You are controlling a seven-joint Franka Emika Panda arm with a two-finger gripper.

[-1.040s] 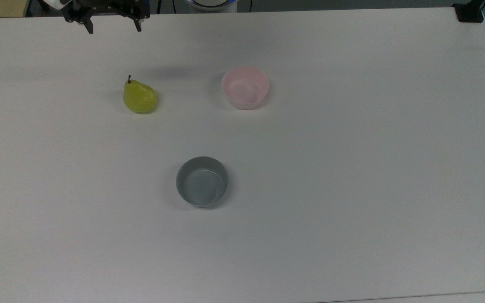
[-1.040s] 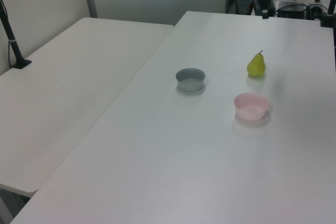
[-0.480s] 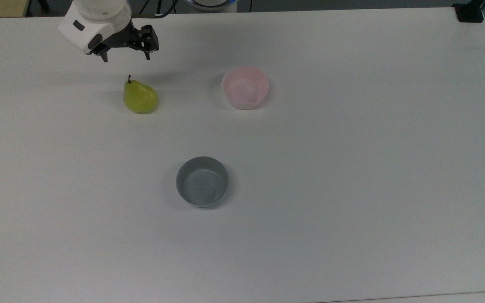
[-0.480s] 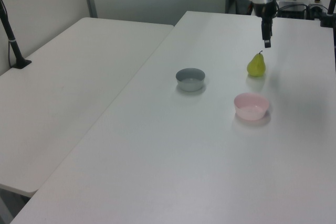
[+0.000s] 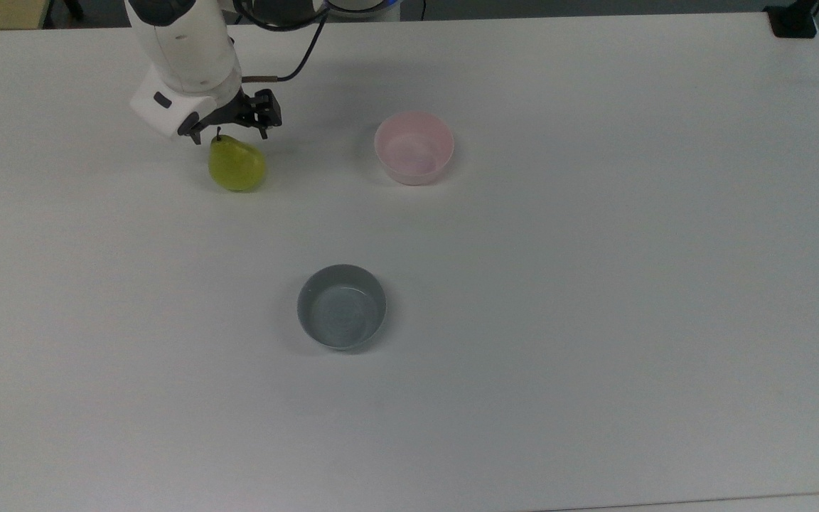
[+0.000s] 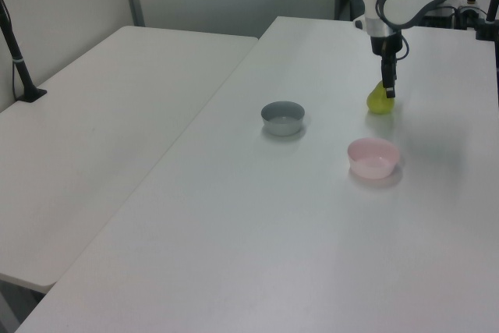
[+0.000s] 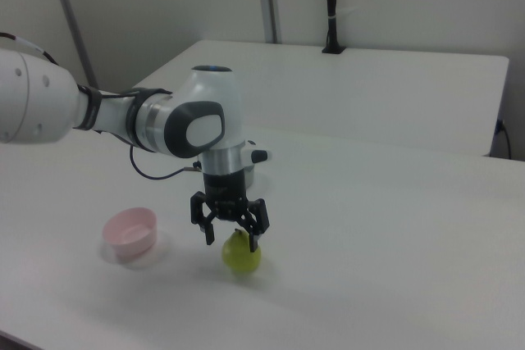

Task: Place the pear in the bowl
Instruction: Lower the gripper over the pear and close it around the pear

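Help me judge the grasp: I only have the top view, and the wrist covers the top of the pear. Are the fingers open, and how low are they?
Observer: In the right view the gripper is open, with one finger on each side of the pear and the tips down beside its narrow upper part.
Operator: Is the pear off the table?
Observer: No. The right view shows it sitting upright on the table.
Operator: Is the gripper tilted?
Observer: In the right view the fingers point straight down over the pear.
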